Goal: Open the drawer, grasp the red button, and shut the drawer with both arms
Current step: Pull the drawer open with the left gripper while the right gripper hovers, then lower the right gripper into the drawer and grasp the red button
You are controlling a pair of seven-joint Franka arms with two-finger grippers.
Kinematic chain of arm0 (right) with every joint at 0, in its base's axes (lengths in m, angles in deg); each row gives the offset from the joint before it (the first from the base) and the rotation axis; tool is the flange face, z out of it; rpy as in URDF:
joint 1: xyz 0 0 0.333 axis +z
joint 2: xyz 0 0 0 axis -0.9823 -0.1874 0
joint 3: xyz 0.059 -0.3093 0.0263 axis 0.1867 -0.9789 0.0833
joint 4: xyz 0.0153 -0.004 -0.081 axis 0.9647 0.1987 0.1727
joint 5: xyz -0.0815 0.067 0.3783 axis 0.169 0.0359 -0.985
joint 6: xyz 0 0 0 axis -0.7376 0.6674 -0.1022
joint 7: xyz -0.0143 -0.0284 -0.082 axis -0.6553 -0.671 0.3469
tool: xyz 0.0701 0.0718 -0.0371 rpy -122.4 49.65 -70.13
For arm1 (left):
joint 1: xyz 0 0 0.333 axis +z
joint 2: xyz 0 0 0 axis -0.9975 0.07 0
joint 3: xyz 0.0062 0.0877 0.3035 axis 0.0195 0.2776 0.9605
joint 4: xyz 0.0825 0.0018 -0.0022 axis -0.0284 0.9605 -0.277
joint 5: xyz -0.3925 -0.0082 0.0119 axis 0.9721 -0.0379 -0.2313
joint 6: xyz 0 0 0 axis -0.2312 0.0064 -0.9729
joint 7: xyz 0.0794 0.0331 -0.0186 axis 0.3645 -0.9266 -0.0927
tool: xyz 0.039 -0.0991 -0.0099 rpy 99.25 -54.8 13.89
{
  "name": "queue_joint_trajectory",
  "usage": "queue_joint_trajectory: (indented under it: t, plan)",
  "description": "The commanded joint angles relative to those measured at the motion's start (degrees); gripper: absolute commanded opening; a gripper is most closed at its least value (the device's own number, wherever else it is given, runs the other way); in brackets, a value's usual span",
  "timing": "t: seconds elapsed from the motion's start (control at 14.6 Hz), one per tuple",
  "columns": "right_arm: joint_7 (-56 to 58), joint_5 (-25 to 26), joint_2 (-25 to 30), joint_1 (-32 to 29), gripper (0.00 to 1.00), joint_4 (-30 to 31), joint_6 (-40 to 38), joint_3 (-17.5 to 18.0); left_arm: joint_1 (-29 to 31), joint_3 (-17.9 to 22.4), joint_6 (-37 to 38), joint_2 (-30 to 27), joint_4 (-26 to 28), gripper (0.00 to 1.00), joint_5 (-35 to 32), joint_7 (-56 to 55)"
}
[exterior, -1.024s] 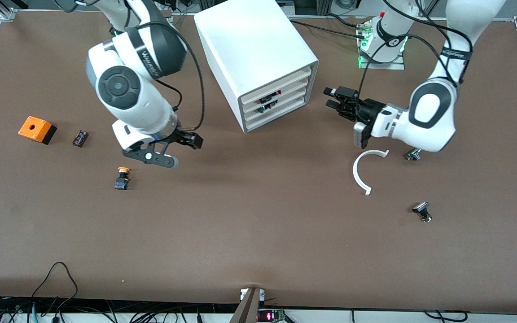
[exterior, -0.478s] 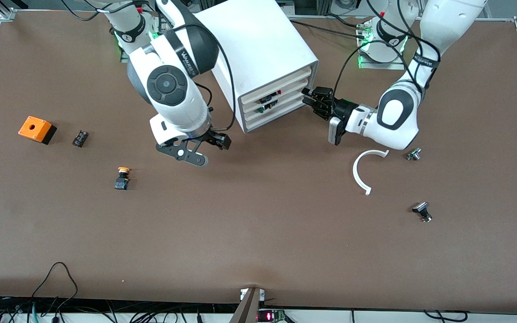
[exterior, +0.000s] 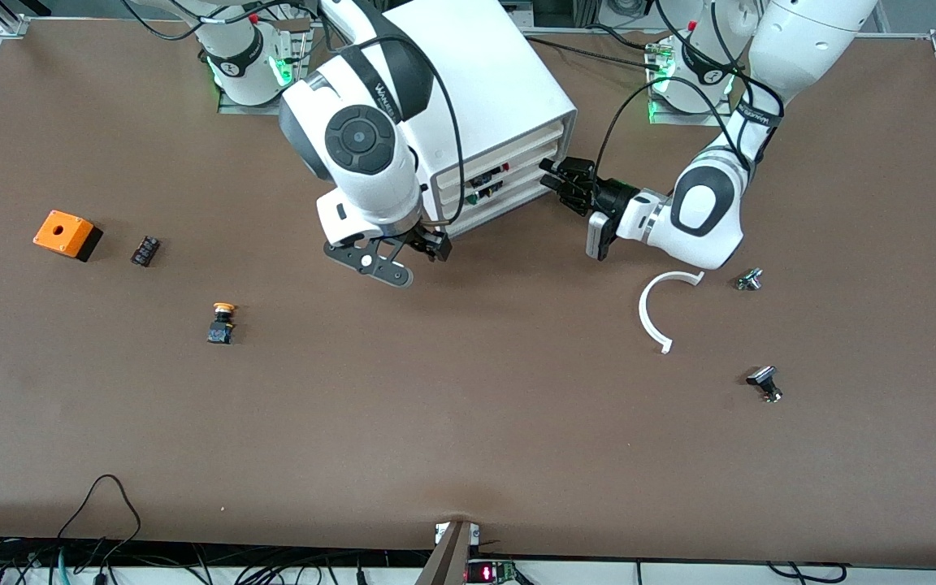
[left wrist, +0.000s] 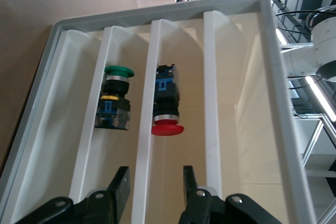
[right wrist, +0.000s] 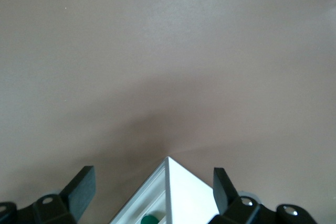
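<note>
Cabinet sits at upper centre of the front view, its drawer fronts facing the left arm's end of the counter. Left gripper, jaws apart, is at those fronts, straddling one white divider in its wrist view. The button, red-capped, lies in a compartment beside a green-capped button. Right gripper, jaws wide apart, hangs over the cabinet's lower corner.

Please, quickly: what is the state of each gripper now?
Left gripper: open, empty, at the cabinet front.
Right gripper: open, empty, over the cabinet's corner.
</note>
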Motion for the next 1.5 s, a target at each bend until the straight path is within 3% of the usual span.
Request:
queue_joint_trajectory:
  t: [0.0,0.34,0.41,0.55,0.61,0.96,1.43]
  plan:
    - [-2.8,-0.5,-1.6,1.2,0.99,-2.6,1.0,-0.6,-1.5,-0.8,-3.5,-0.6,2.2,0.49,2.2,1.7]
    - [-3.6,-0.3,-6.0,1.4,0.99,-11.4,2.6,-0.7,-2.6,-1.3,-4.1,-0.6,5.1,0.48,5.7,3.9]
    - [-3.4,-0.3,-6.3,1.4,0.99,-11.9,3.7,-0.7,-3.6,-1.4,-4.6,-0.4,5.5,0.4,6.7,4.7]
    - [-3.1,-0.2,-6.3,1.4,0.99,-12.0,5.9,-0.7,-4.7,-1.5,-6.4,-0.5,5.5,0.03,7.1,5.3]
    - [-3.1,-0.2,-6.3,1.4,0.99,-12.0,6.7,-0.7,-4.7,-1.5,-6.4,-0.5,5.5,0.0,7.1,5.3]
    - [-3.4,-0.2,-7.5,1.6,0.99,-13.6,7.2,-0.7,-3.3,-0.7,-6.3,-0.4,4.6,0.0,6.0,4.4]
    - [-10.9,0.0,-9.9,3.9,0.99,-16.2,12.1,-1.3,4.9,-0.4,-5.8,4.6,-6.3,0.0,-5.3,0.1]
